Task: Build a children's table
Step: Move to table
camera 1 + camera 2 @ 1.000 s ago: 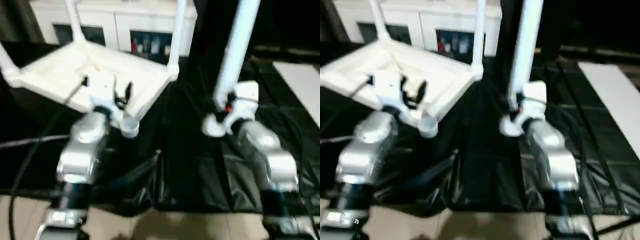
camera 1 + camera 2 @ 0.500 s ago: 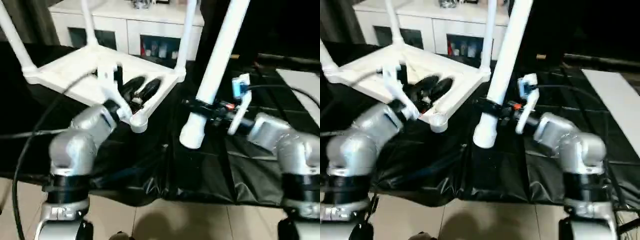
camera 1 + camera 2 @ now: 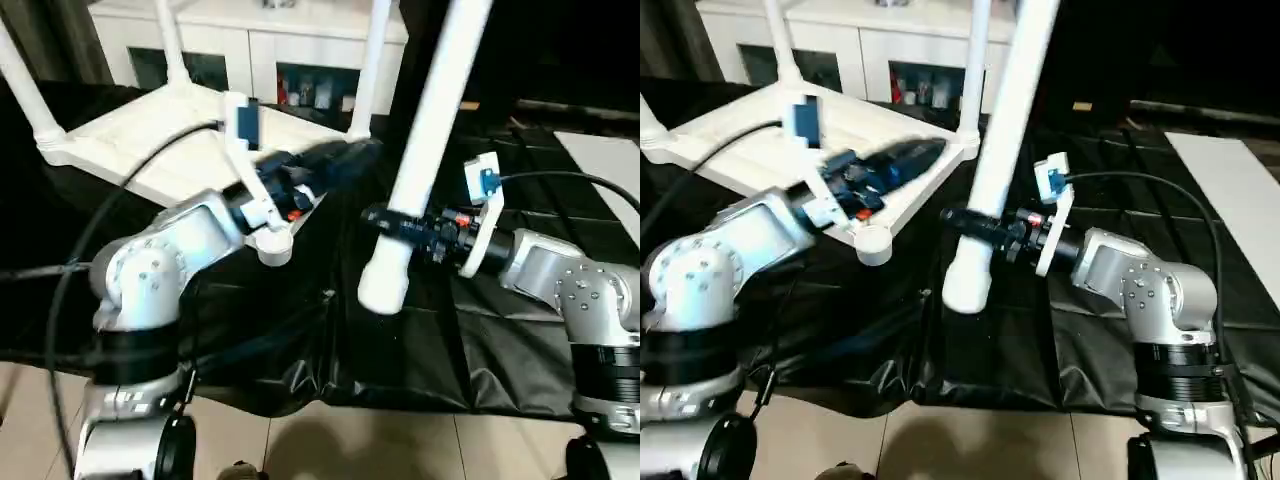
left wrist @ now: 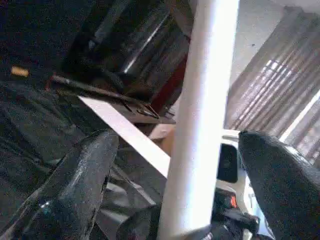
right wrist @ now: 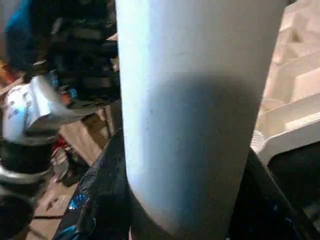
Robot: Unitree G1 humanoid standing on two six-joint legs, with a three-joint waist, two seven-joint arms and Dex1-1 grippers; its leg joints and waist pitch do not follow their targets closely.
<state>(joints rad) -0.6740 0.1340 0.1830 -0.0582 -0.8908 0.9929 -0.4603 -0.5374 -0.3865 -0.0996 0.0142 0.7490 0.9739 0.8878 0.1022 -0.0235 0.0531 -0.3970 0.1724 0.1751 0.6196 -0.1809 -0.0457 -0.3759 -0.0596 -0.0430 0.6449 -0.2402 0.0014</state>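
Note:
The white tabletop (image 3: 130, 140) lies upside down on the black sheet, with three white legs standing in its corner sockets, one of them (image 3: 370, 70) at the right corner. The near corner socket (image 3: 273, 247) is empty. My right gripper (image 3: 385, 220) is shut on a fourth leg (image 3: 430, 130) near its thick lower end, holding it steeply tilted above the sheet, right of that socket. My left gripper (image 3: 345, 158) reaches over the tabletop's right edge toward this leg. In the left wrist view its fingers (image 4: 75, 185) stand wide open, with the leg (image 4: 200, 115) ahead of them.
A flat thin white board (image 3: 610, 160) lies on the sheet at the far right. A white cabinet (image 3: 270, 40) stands behind the tabletop. Black cables run from both wrists. Tiled floor shows along the sheet's front edge.
My left gripper has swung to the right, from over the tabletop's ribbing out past its right edge toward the held leg. The right gripper and its leg have moved too, rising a little.

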